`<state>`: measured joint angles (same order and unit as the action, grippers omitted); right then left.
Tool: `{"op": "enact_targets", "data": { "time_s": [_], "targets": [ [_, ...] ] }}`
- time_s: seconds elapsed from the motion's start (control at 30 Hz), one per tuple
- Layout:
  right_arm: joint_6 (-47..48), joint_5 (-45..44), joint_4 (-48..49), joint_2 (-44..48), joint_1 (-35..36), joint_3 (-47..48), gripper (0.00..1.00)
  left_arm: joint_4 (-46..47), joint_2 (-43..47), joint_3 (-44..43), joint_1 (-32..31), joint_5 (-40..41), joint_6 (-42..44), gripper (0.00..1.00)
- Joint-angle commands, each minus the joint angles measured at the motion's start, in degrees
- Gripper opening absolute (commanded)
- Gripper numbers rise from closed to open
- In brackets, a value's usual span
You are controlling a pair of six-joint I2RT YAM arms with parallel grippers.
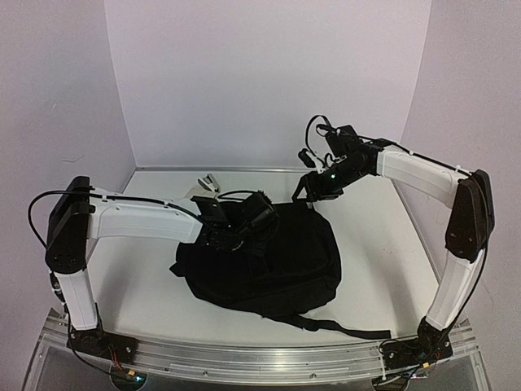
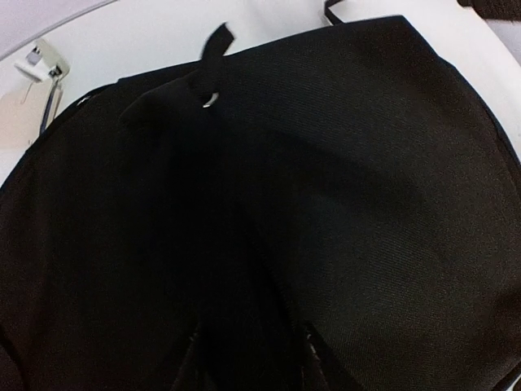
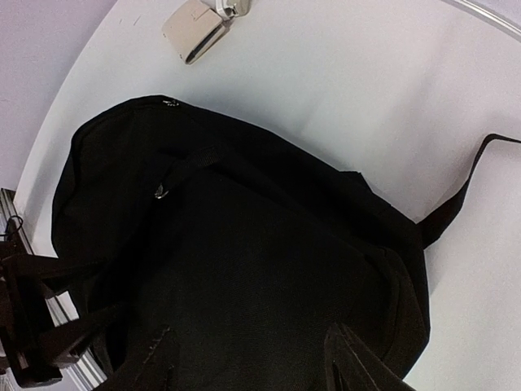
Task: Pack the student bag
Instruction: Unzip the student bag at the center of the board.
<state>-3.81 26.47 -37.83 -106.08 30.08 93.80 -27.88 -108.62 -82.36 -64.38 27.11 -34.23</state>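
Centrally, a large black soft fabric backpack was laid flat; the right gripper was spread, the left gripper partly open.

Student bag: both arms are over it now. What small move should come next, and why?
Probably ease the right gripper down toward the zipper pull. The student bag looks closed, with no lining showing, so nothing can go in yet. The right jaws stand open above it, and the left gripper sits close over the fabric, perhaps steadying it.
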Motion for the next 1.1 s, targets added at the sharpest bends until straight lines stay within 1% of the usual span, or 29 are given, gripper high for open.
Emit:
{"op": "enact_targets", "data": {
  "time_s": [0.0,0.13,0.3,0.47,0.67,0.77,0.83,0.93,0.97,1.0,1.07],
  "targets": [
    [-1.2,1.6,1.8,2.0,2.8,-0.5,0.59,3.0,6.8,4.1,0.6,0.8,-1.9,0.29],
    [-1.2,1.3,1.7,0.8,5.3,-0.1,0.59,6.7,9.9,7.6,0.7,-0.6,-2.3,0.24],
    [-2.0,0.9,1.7,-0.2,8.9,-0.6,0.58,9.1,12.1,10.3,1.3,-2.4,-3.2,0.21],
    [-3.6,-2.1,1.9,-2.2,12.3,-1.3,0.61,10.9,12.9,12.0,2.7,-4.9,-4.7,0.19],
    [-7.2,-4.6,4.1,-5.1,13.7,-2.2,0.61,12.5,14.1,14.1,4.0,-6.2,-6.1,0.14],
    [-8.4,-5.0,5.0,-7.0,14.0,-2.0,0.6,12.9,14.2,14.8,4.2,-6.4,-6.1,0.13],
    [-9.0,-6.1,5.2,-8.3,14.1,-1.7,0.56,13.3,14.3,15.2,4.2,-6.7,-6.1,0.13],
    [-9.8,-9.5,5.1,-10.0,14.1,-1.3,0.45,13.9,14.7,16.0,4.3,-7.2,-6.2,0.13],
    [-9.9,-10.1,5.1,-10.4,14.1,-1.2,0.39,14.1,14.9,16.3,4.3,-7.3,-6.3,0.14],
    [-10.1,-10.4,5.1,-10.7,14.0,-0.9,0.32,14.4,15.2,16.6,4.4,-7.6,-6.3,0.15],
    [-10.4,-10.7,4.9,-10.9,13.9,-0.1,0.13,15.0,16.1,17.6,4.8,-8.5,-6.3,0.21]
  ]
}}
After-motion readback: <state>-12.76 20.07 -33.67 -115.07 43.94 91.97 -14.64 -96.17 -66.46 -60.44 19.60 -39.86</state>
